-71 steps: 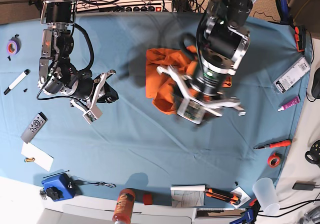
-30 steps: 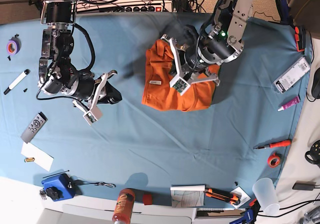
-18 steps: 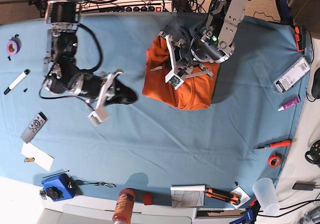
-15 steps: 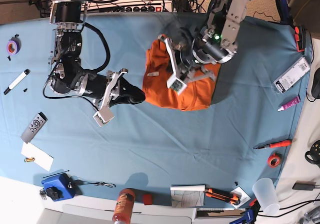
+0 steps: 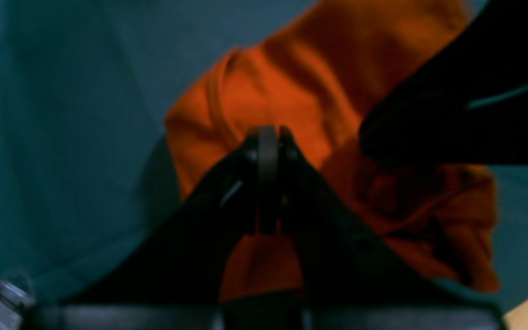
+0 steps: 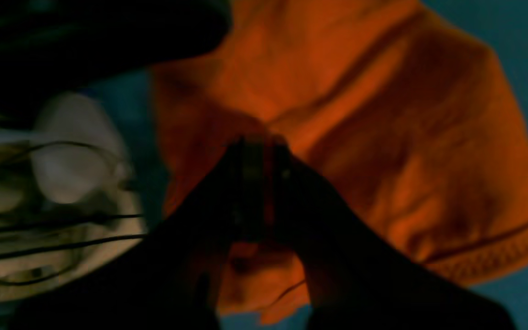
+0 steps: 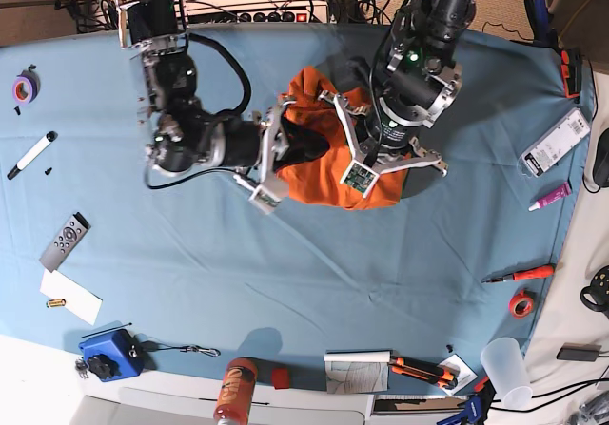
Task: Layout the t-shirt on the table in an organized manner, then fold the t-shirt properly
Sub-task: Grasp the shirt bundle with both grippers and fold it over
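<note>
**Base view: both arms meet over the bunched orange t-shirt**

Base view shows you the t-shirt (image 7: 319, 183) lying crumpled in a loose heap on the far middle part of the table (image 7: 314, 282), not spread flat. Both arms lean in over it from opposite sides.

Your left gripper (image 5: 267, 137) sits above the shirt's right part as that view frames it. In its wrist camera you see the two dark fingers pressed together with no gap, their tips over a fold of orange cloth; you cannot tell whether any fabric is caught between them. A rounded seam, perhaps the collar or a sleeve edge, curves just to the left of the tips.

Your right gripper (image 6: 257, 151) has reached in from the other side, and its dark fingers lie over the shirt's left part. In its wrist view the jaws look nearly together, with a sliver of orange visible at the tips, but it appears to be holding nothing, though the picture is dark and blurred. A stitched hem (image 6: 488, 256) runs along the lower right of that view.

Around the table's edges you can see a remote control (image 7: 65, 241), a black marker (image 7: 31, 154), a roll of purple tape (image 7: 25, 87), an orange-handled screwdriver (image 7: 521, 274) and a clear plastic cup (image 7: 504, 370), all well apart from the shirt.
</note>
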`<state>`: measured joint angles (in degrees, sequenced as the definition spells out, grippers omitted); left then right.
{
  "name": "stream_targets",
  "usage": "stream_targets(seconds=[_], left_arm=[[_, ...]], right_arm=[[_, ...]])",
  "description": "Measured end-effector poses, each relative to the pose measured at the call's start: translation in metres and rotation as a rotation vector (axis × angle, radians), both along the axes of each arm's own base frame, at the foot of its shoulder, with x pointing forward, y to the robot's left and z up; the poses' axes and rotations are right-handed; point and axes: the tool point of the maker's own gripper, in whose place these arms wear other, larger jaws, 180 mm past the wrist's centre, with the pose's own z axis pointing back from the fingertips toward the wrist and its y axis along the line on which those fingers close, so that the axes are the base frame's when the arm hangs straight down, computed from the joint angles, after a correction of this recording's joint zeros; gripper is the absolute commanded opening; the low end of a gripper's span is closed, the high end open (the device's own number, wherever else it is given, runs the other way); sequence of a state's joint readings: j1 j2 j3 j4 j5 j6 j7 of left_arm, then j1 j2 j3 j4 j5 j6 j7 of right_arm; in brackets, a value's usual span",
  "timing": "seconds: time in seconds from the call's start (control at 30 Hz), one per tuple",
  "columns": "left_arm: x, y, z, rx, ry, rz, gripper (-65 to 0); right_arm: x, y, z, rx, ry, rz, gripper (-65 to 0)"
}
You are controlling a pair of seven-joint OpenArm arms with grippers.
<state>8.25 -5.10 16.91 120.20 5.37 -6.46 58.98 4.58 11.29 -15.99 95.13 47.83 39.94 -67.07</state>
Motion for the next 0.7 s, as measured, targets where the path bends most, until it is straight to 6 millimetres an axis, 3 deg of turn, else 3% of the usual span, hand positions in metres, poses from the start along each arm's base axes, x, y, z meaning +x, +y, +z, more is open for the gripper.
stream_targets(seconds=[0.1,0.23,0.37,0.57,0.63,0.7], left_arm=[[-0.003,0.001,-0.019,0.021,0.051,-0.004,-65.0],[-0.007,0.004,-0.047,0.034,0.126,0.018,-65.0],[0.001,0.03,-0.052,0.012,0.145,0.13,-65.0],[0.008,0.082,-0.042,-0.003,0.152,0.296,-65.0],[0.009,0.088,-0.032,-0.029,0.142,0.311,-65.0],[0.011,0.085,-0.018,-0.07,0.113,0.291,-65.0]], right_arm=[[0.008,0.0,-0.014,-0.046,-0.052,-0.023,-60.5],[0.005,0.001,-0.044,-0.037,0.044,-0.058,-60.5],[0.004,0.008,-0.054,0.007,0.102,-0.077,-60.5],[0.0,0.01,-0.044,0.006,0.117,-0.061,-60.4],[-0.003,0.008,-0.031,-0.001,0.101,-0.04,-60.4],[0.001,0.008,-0.006,0.023,0.035,-0.032,-60.4]])
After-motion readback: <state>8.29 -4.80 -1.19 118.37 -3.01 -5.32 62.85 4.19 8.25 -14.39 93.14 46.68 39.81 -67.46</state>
